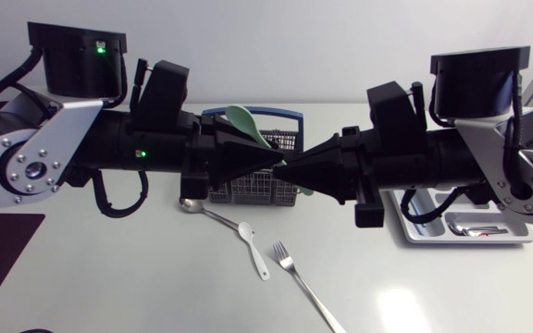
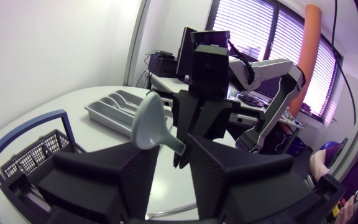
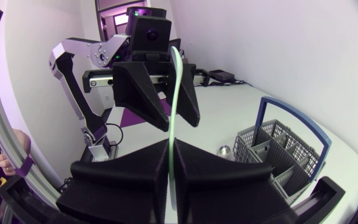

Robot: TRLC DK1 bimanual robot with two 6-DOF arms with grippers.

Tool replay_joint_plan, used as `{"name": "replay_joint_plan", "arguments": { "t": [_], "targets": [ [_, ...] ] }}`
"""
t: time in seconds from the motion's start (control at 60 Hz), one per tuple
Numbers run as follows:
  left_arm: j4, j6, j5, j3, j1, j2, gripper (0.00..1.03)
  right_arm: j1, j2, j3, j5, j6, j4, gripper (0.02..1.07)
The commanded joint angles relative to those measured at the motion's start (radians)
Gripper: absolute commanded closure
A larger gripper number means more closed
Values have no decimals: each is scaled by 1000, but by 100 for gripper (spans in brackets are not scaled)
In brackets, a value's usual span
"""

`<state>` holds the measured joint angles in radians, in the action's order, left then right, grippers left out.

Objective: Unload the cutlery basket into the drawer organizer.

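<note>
Judging by the pose, a hand-over is under way above the grey slotted plastic cutlery basket with a blue handle [image 1: 253, 192]. The right gripper [image 1: 285, 172] is pinched narrow on the handle of the pale green plastic spoon [image 1: 244, 121]. The left gripper [image 1: 268, 166], tip to tip with it, stands with its fingers apart and appears to grip nothing. Next, the right arm should swing the spoon back to the grey compartmented drawer organizer [image 1: 470, 240], which lies under that arm (a steel fork [image 1: 294, 273], a white plastic spoon [image 1: 253, 248] and a steel spoon [image 1: 192, 205] lie on the table).
</note>
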<state>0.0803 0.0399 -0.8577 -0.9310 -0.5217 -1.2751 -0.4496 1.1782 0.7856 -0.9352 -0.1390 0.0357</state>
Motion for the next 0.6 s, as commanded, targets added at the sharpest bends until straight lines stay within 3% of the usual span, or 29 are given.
{"name": "replay_joint_plan", "arguments": {
  "t": [0.0,0.183,0.5,0.55,0.583],
  "targets": [
    [12,-26,-26,-3,3,-13,85,5,21,7,-11,38,16,102],
    [12,-31,-50,0,3,-12,94,6,26,6,-14,47,26,102],
    [12,-38,-64,-5,2,-12,100,8,43,4,-30,47,26,102],
    [12,-40,-63,-8,3,-12,100,8,43,4,-30,49,26,100],
    [13,-52,-63,-11,5,-12,100,8,41,3,-30,50,26,92]
  ]
}}
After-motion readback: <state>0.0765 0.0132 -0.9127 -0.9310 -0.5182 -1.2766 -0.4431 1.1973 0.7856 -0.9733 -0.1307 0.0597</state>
